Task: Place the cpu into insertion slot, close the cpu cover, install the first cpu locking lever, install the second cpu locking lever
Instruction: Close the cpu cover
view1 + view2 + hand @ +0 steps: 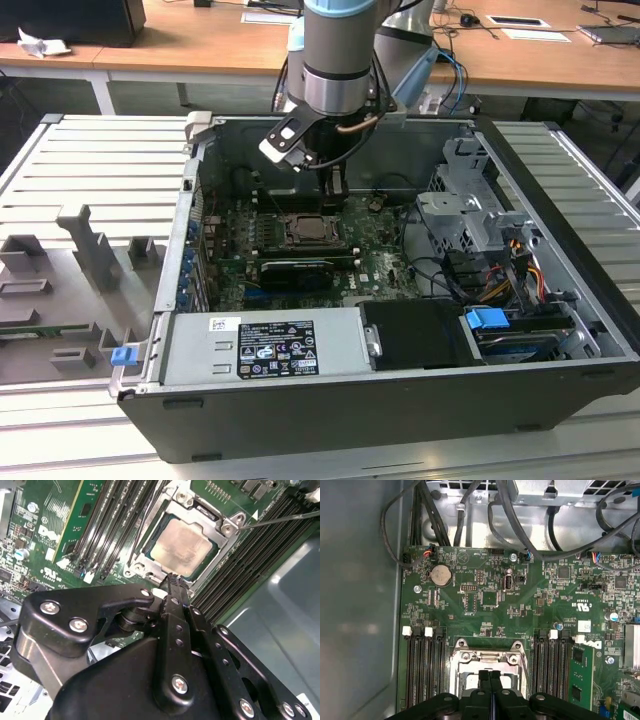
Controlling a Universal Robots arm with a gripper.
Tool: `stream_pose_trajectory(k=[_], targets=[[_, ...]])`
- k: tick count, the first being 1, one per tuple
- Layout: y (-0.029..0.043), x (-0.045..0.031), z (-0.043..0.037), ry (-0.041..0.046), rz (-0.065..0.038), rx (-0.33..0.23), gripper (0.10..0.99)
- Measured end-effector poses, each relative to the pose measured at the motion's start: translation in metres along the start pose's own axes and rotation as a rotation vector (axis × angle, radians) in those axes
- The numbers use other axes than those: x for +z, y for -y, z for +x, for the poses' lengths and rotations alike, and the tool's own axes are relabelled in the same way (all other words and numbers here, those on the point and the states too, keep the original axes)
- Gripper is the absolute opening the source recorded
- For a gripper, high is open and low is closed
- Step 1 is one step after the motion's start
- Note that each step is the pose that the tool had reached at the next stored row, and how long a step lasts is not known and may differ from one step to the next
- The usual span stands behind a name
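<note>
The pale silver cpu (181, 547) lies flat in the insertion slot (310, 231) on the green board. The silvery cpu cover (148, 563) lies down around the chip, which shows through its window. One thin lever rod (285, 519) juts out from a socket corner across the memory slots. Another rod (143, 530) runs along the opposite side. My gripper (172, 577) hangs just above the socket edge, shut, with nothing between its black fingers. In the first wrist view the gripper (490, 676) covers part of the cover (490, 656). In the exterior view the gripper (336, 192) is just behind the socket.
Black memory slots (425, 665) flank the socket on both sides. A black graphics card (295, 270) lies in front of it, and a grey drive cage (470, 200) stands at the exterior view's right. Cables (520, 510) cross behind the board. Case walls (190, 230) enclose everything.
</note>
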State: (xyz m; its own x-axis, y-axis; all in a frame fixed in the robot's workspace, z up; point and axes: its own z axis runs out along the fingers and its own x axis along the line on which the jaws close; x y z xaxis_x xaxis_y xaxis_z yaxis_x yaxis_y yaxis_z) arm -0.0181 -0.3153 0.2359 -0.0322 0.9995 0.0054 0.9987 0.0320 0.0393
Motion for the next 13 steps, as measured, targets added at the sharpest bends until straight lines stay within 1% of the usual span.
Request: stream_pose_trajectory(k=[13], targets=[[0.0040, -0.0001, 0.0001, 0.0000, 0.000, 0.000, 0.106]])
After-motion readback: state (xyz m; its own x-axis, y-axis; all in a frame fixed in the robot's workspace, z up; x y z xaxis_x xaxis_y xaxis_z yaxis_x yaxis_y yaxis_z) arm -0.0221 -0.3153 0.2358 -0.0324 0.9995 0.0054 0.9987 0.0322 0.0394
